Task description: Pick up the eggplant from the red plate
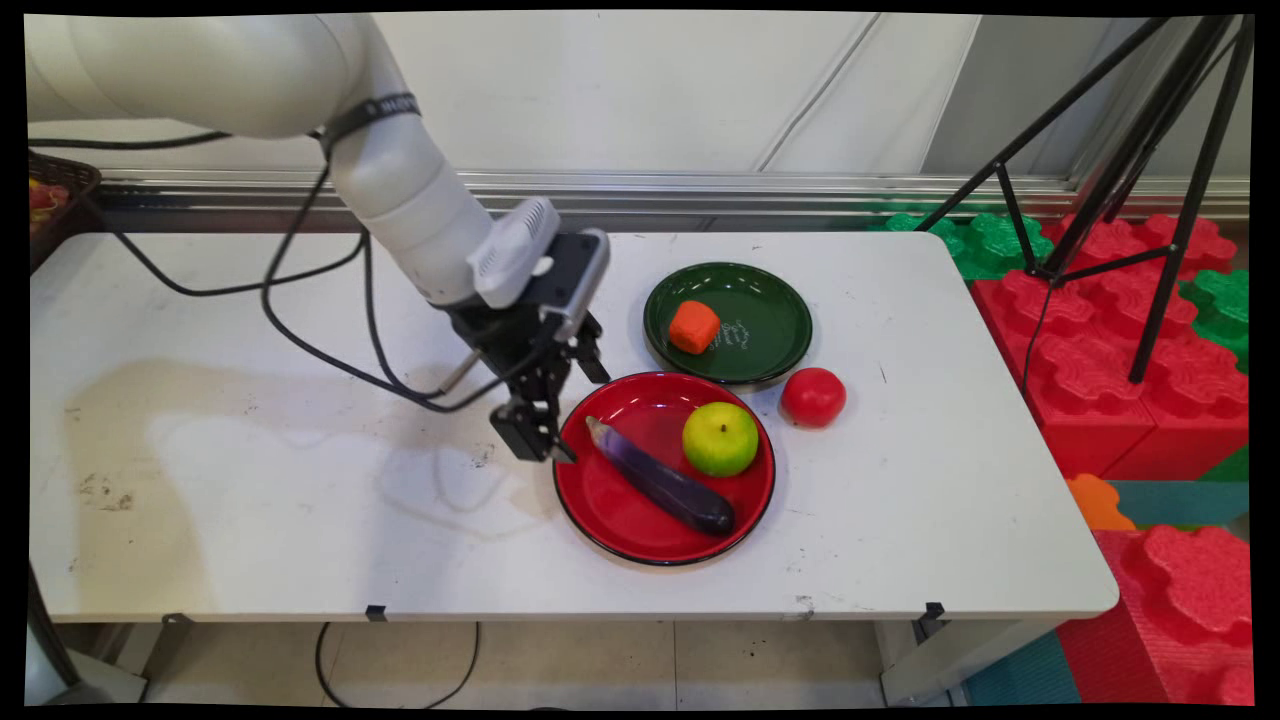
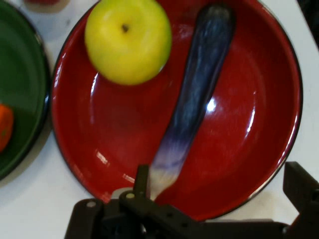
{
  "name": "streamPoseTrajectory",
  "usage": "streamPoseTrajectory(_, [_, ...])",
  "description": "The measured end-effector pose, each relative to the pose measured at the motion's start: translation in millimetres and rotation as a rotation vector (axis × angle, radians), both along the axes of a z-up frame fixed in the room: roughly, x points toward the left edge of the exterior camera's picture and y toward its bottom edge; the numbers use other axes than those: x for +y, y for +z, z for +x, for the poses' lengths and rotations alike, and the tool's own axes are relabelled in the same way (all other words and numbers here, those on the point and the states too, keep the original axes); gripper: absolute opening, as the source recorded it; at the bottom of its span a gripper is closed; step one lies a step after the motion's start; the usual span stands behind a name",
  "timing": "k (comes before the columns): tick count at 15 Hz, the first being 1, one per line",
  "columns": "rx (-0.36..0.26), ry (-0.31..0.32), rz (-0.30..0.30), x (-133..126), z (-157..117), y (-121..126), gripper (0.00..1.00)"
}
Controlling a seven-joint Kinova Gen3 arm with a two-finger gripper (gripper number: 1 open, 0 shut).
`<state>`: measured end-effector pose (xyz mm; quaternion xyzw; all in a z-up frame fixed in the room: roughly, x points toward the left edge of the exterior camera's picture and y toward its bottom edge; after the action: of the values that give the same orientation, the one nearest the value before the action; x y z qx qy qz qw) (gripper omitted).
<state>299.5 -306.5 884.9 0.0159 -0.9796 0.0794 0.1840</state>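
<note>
Between the open fingers (image 2: pixel 142 177), which stand wide apart and hold nothing, lies the pale stem end of a purple toy eggplant (image 2: pixel 194 99), close to one finger and well clear of the other. It rests slantwise in a red plate (image 1: pixel 640 545) on the worktop (image 1: pixel 300 500), its dark bulb pointing away from the fingers (image 1: pixel 530 435). Beyond it, farther from the fingers, a green-yellow apple (image 1: pixel 720 438) sits apart from it in the same plate. The eggplant looks like light, stiff, glossy plastic, so probably slippery. Its narrow neck tapers, and the thicker middle would likely give a surer hold across its width. Farther off are a green plate (image 1: pixel 770 320) with an orange piece (image 1: pixel 694 326), and a tomato (image 1: pixel 813 396).
</note>
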Motion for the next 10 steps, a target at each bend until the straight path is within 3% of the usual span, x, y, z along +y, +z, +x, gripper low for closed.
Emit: streamPoseTrajectory(10, [0.007, -0.06, 0.026, -20.7, -33.7, -53.5, 1.0])
